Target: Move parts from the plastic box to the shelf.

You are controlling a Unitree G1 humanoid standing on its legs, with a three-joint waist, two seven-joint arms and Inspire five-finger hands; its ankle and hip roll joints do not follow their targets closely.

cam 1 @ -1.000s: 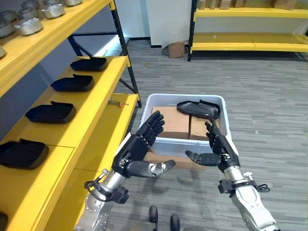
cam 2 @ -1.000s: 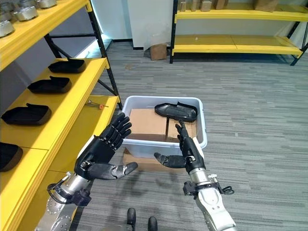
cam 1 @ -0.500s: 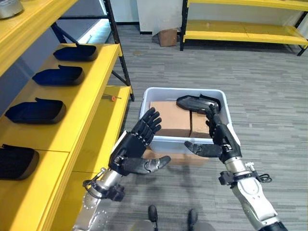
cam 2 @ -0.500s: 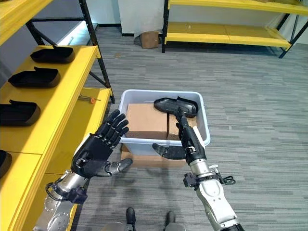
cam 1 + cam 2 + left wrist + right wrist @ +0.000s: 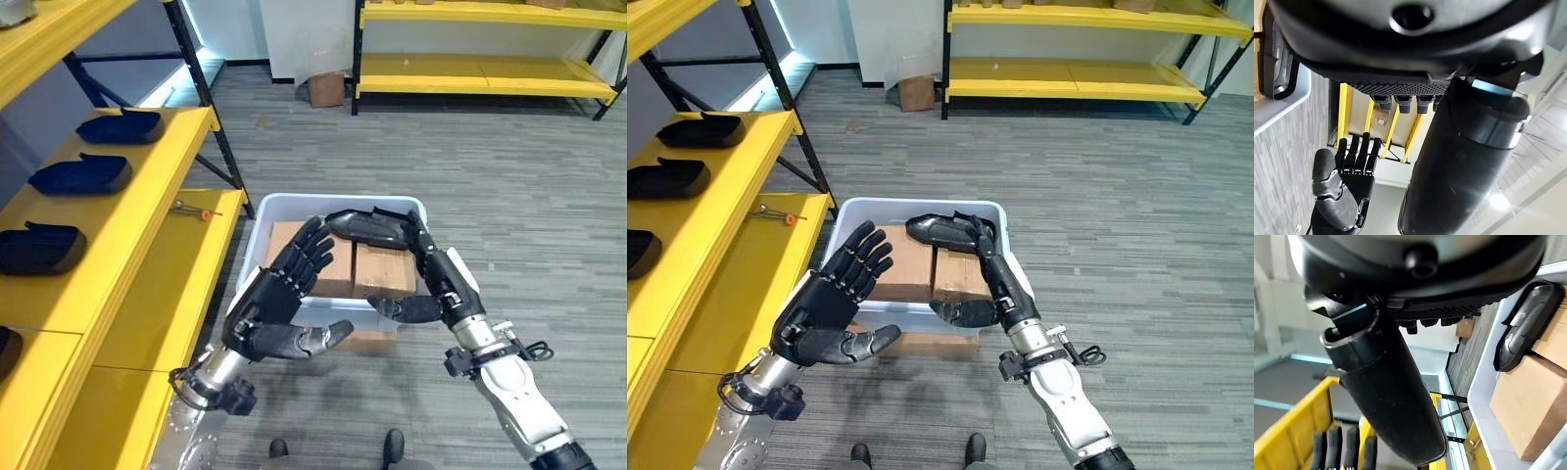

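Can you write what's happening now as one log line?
left hand: open, empty | right hand: open, empty | black part: on cardboard in plastic box

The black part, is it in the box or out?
In. The black part lies on cardboard boxes inside the plastic box.

The grey floor [image 5: 529,206] carries a plastic box [image 5: 263,255] standing on flat cardboard [image 5: 377,340], and a small carton [image 5: 326,88] far off. The yellow shelf [image 5: 147,215] at left bears dark parts [image 5: 80,173] in a row, with a small tool [image 5: 191,209] on the lower board.
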